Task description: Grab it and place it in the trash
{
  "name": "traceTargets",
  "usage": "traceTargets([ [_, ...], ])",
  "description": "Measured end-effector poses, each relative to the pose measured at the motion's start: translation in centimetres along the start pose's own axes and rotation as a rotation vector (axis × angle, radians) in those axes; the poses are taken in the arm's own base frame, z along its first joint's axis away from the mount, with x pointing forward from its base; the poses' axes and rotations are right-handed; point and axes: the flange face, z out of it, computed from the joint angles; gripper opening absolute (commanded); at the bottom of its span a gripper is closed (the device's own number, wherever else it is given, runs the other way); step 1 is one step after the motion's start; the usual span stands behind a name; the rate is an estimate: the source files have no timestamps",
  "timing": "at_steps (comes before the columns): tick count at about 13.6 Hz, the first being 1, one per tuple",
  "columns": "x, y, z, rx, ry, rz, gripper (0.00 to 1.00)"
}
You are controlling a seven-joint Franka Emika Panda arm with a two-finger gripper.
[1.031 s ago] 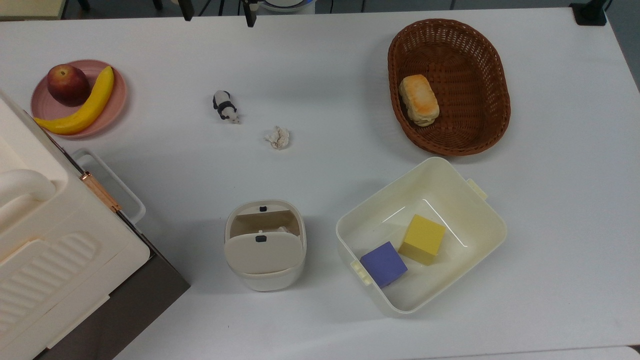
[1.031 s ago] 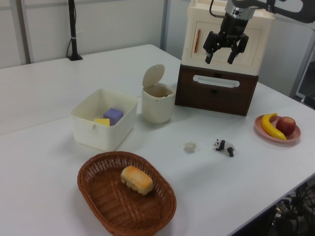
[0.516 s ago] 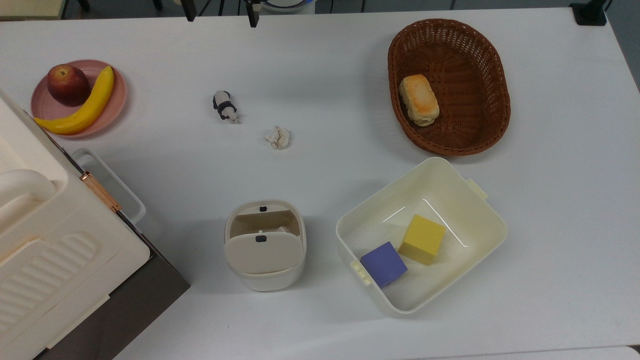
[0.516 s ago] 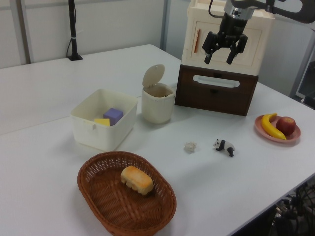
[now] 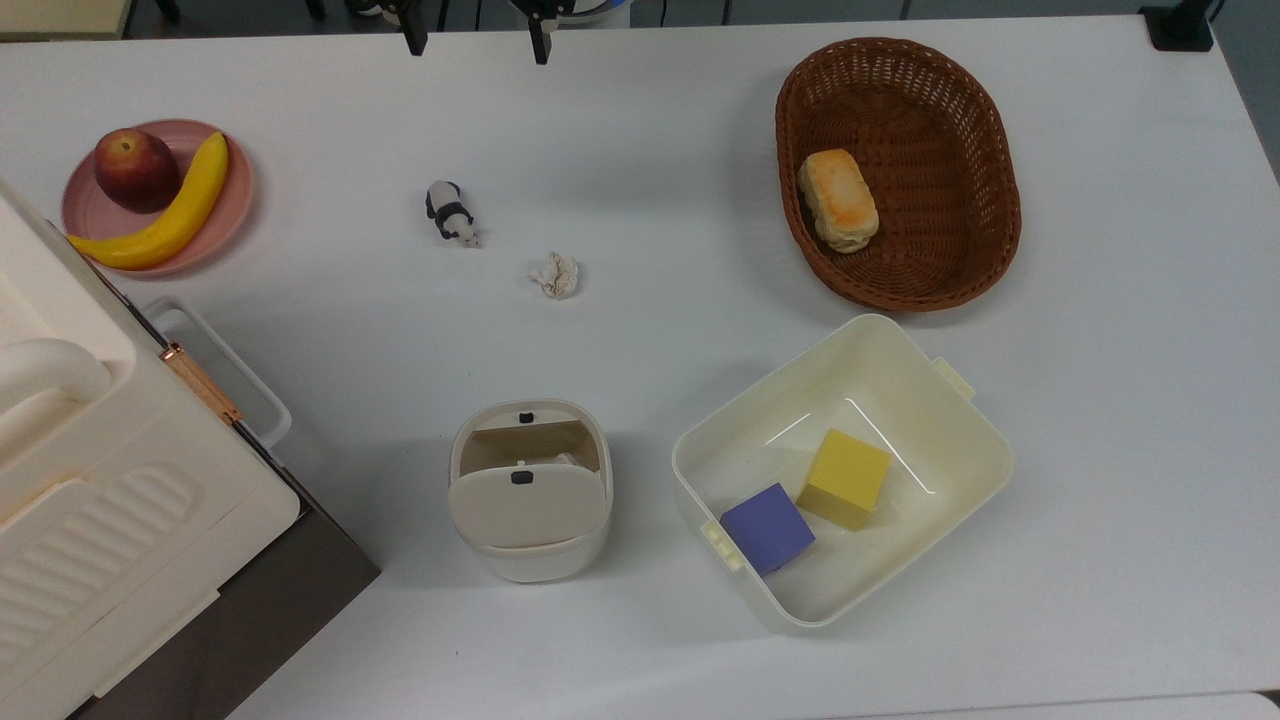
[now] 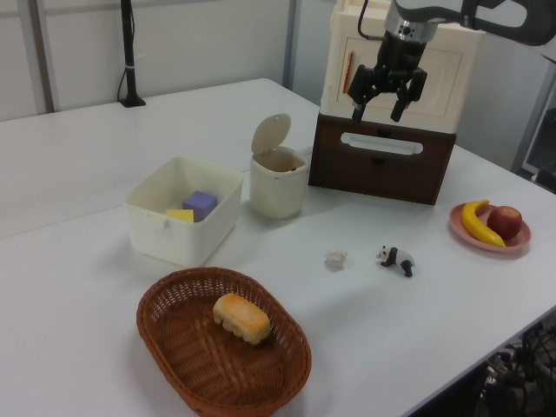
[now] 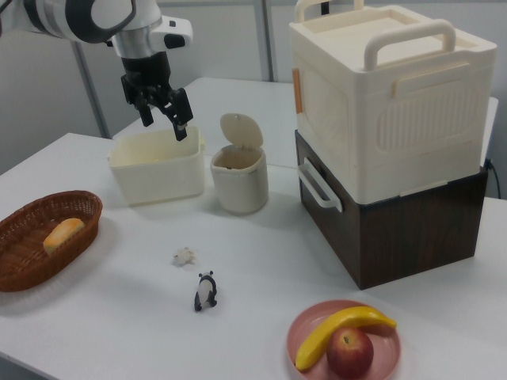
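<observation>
The crumpled off-white paper wad (image 5: 556,275) (image 6: 335,258) (image 7: 184,256) lies alone on the white table, a short way from the toy panda. The trash (image 5: 528,560) (image 6: 278,191) (image 7: 239,190) is a small cream bin; its swing lid is tipped up and the brown inside shows. My gripper (image 5: 476,48) (image 6: 377,111) (image 7: 164,125) hangs open and empty, high above the table. It shows at the top view's upper edge, well away from both wad and bin. In the right view it hangs over the cream tub.
A panda figurine (image 5: 452,213) stands beside the wad. A cream tub (image 5: 985,430) holds a yellow and a purple block. A wicker basket (image 5: 990,150) holds bread. A pink plate (image 5: 235,215) carries an apple and banana. A cream box on a brown drawer unit (image 6: 382,156) stands near the bin.
The open gripper has come further into the top view, shifting to the top view's right, and moved to the left view's left. Nothing on the table has moved.
</observation>
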Motion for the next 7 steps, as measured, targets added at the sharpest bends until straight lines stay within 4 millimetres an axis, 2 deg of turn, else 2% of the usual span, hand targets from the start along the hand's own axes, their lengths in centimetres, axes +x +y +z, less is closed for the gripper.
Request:
traceTargets([
  [2,0.0,0.0,0.0,0.000,-0.001,0.000,1.00],
  [7,-1.6,-0.2,1.0,-0.013,-0.139,-0.010,1.00],
])
